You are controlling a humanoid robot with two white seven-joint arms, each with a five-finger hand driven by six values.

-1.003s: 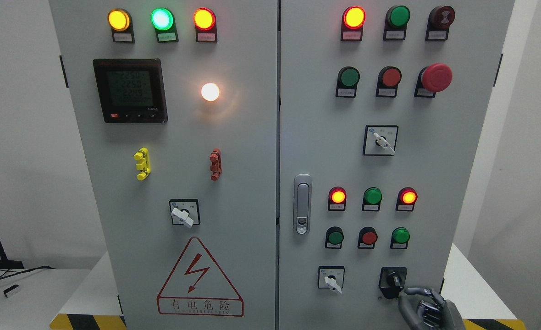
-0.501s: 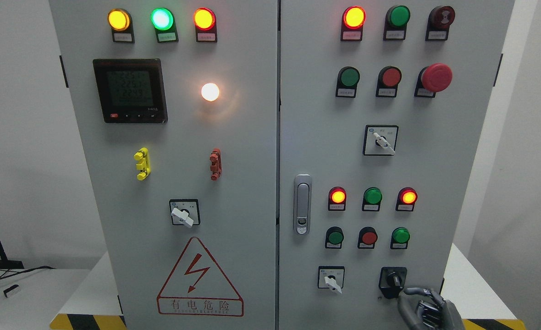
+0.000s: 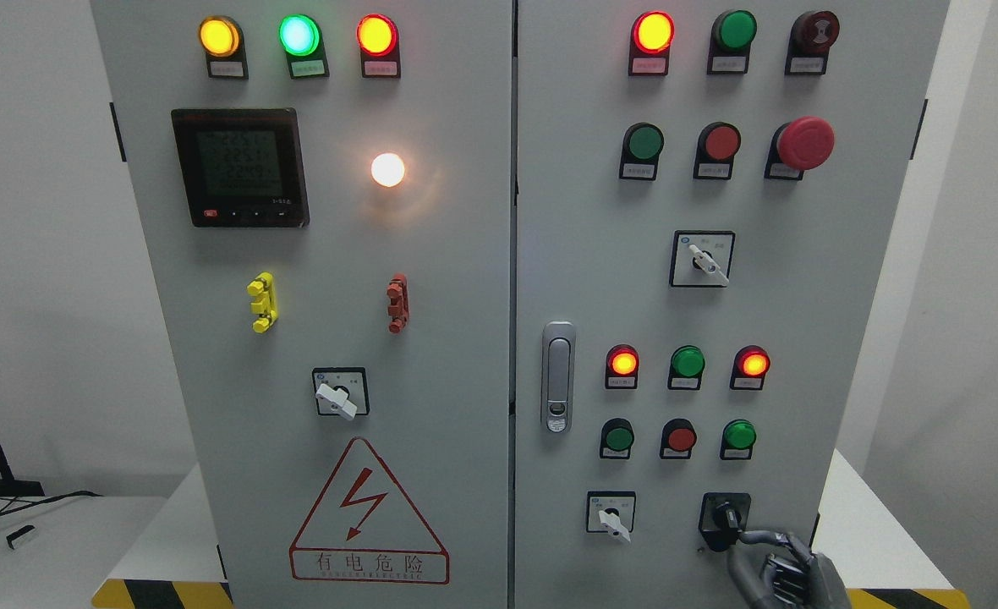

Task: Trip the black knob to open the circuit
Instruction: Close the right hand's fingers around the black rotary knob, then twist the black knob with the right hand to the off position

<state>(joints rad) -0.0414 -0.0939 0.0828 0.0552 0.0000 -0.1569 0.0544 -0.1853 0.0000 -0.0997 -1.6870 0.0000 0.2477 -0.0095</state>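
Observation:
The black knob sits on its black square plate at the bottom right of the grey cabinet's right door, its handle pointing roughly up. My right hand comes in from the bottom edge, just below and right of the knob. Its fingers are curled and hold nothing, and the uppermost finger arches over to the plate's lower right corner. I cannot tell whether it touches the knob. The left arm is out of view.
A white selector switch sits left of the knob, with green and red push buttons and lit red lamps above. The door latch is at mid-height. White table flanks the cabinet, with a yellow-black stripe along the base.
My right hand has shifted slightly left and up, bringing its top finger closer to the black knob's plate. The knob has not turned.

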